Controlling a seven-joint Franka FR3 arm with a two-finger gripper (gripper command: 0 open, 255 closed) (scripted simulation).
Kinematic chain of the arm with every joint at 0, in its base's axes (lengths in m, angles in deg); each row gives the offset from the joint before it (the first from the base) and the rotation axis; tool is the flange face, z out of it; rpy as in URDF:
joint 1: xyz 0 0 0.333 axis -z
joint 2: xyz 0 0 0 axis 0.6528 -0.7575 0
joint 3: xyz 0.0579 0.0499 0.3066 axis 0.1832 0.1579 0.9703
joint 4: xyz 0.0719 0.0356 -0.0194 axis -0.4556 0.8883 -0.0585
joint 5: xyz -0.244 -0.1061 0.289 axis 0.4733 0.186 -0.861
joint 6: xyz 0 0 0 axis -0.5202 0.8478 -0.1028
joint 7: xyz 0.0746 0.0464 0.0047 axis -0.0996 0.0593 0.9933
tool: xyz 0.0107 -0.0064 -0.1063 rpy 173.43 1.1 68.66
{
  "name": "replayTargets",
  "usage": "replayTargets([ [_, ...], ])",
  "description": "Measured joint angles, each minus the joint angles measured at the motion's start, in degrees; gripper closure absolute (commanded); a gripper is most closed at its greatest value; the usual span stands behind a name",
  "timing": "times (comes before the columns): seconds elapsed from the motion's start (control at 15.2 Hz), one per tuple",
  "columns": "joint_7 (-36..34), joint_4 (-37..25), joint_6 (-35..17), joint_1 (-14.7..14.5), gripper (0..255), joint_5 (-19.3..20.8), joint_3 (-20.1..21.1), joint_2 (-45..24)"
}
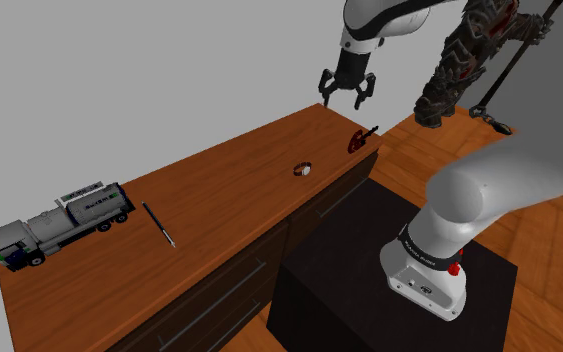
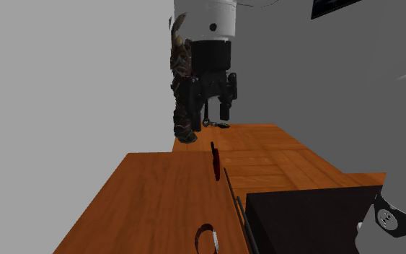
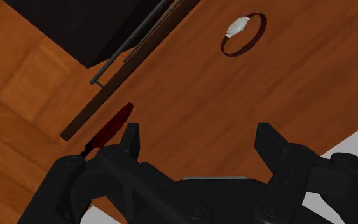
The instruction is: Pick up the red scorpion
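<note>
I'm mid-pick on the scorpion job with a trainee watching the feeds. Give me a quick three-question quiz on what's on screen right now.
1. True or false: the gripper is shut on the red scorpion.
2. Where on the wooden cabinet top does the scorpion lie? A: at its middle. B: at the end farthest from the gripper. C: close to the edge facing the stand, at the end nearest the gripper.
3. Name the object lying on the top between the scorpion and the pen.
Key: 1 false, the gripper hangs open above the top and holds nothing. 2 C. 3 the wristwatch.
</note>
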Motion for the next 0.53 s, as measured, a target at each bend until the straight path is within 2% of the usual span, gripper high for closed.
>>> replayTargets([
  [0.53,-12.61,0.37,-10.63,7.75,0,3.78,-2.37,-9.55],
])
